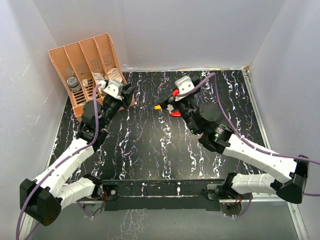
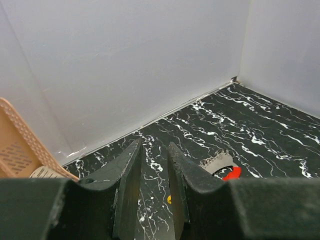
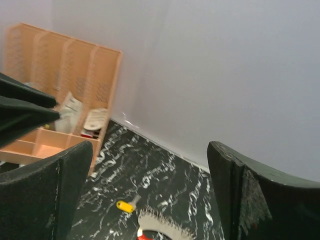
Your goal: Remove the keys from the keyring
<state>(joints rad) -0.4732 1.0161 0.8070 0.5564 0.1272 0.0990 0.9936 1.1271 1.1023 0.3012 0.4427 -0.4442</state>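
Top external view: both arm bases sit at the near edge of the black, white-veined counter (image 1: pixel 150 145). The left arm (image 1: pixel 65 165) runs from its near-left corner up and away, elbow low. Its wrist points at the far-left part of the counter, just beside the orange organiser (image 1: pixel 85 65). The right arm (image 1: pixel 250 150) folds back at the near-right side. It then stretches diagonally left and away, with its wrist over the middle of the far half.

In the right wrist view, the right claw (image 3: pixel 150 150) is spread wide, its fingers (image 3: pixel 250 195) far apart with nothing between them. The red and silvery-white bunch (image 3: pixel 160 222) lies on the counter low in the gap. It shows a toothed pale arc with a bit of red under it. The keyring within it is too fine to make out, and the red key cannot be told apart from the other red. The yellow key (image 3: pixel 127 205) lies flat just beyond the bunch, its grey blade towards it. Whether they touch cannot be told.

In the left wrist view, the left claw (image 2: pixel 156 155) has its fingers (image 2: pixel 130 190) nearly together, leaving a narrow slit and gripping nothing. It is angled along the counter toward the far corner, and the bunch lies well apart from it.
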